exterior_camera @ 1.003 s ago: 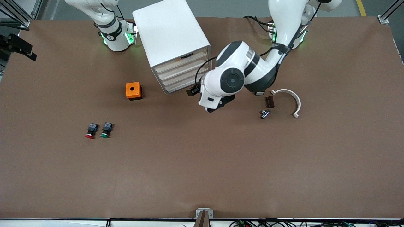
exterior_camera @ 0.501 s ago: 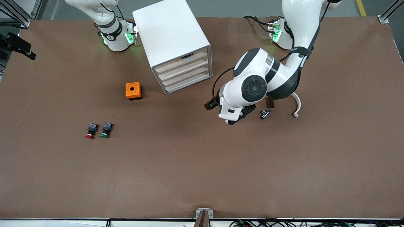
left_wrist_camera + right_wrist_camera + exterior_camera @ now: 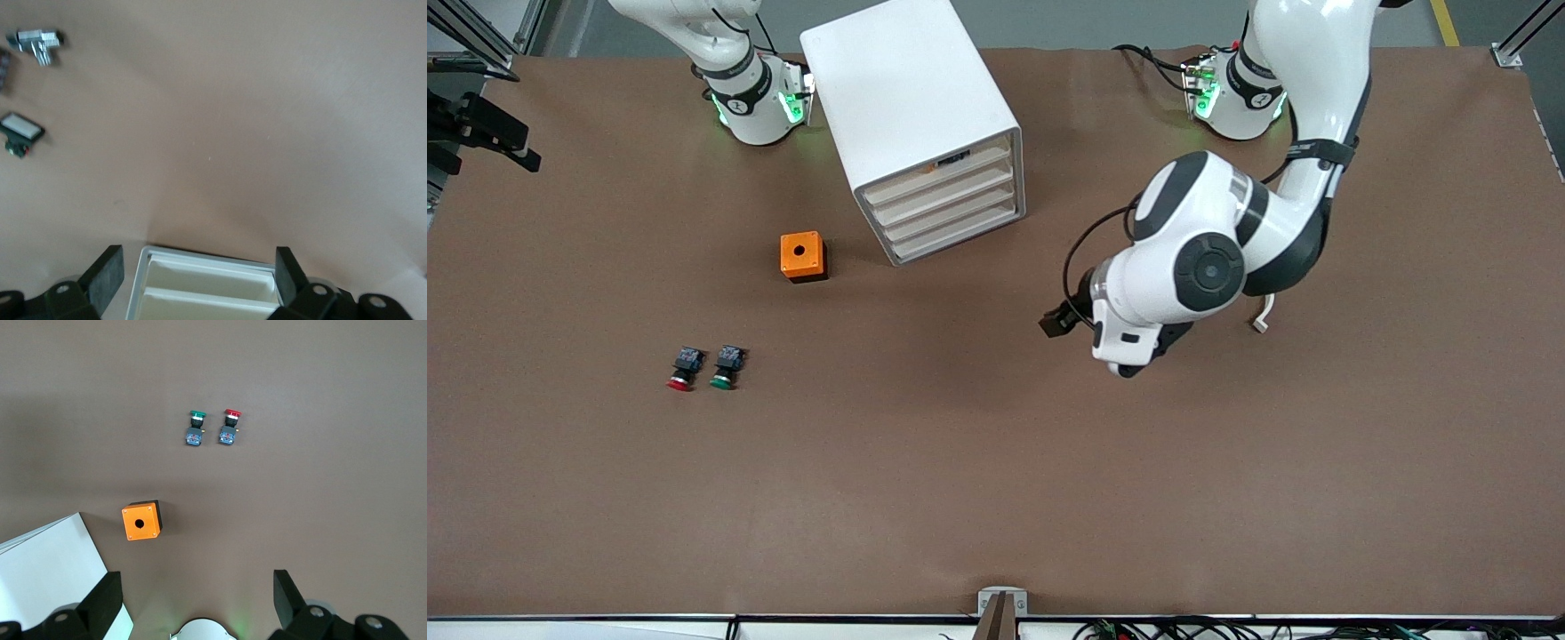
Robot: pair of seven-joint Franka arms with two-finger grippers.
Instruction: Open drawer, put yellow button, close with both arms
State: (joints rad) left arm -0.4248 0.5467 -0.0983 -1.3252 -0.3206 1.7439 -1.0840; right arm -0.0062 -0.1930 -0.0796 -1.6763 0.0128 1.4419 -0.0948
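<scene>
Brown table (image 3: 996, 489) bare in the middle; the white cabinet (image 3: 907, 98) stands near the right arm's base, its four cream fronts in line with its face; the drawer (image 3: 935, 175) is the top one, and a small orange-and-dark thing (image 3: 953, 160) shows at its upper edge; we cannot tell whether that is the yellow button; an orange box (image 3: 802, 256) sits beside the cabinet, with a red button (image 3: 681, 369) and a green button (image 3: 727, 366) nearer the front camera; the left gripper (image 3: 197, 273) hangs over bare table toward the left arm's end, fingers (image 3: 107, 277) spread, nothing between; the right gripper (image 3: 197, 600) waits high by its base, likewise spread and empty
</scene>
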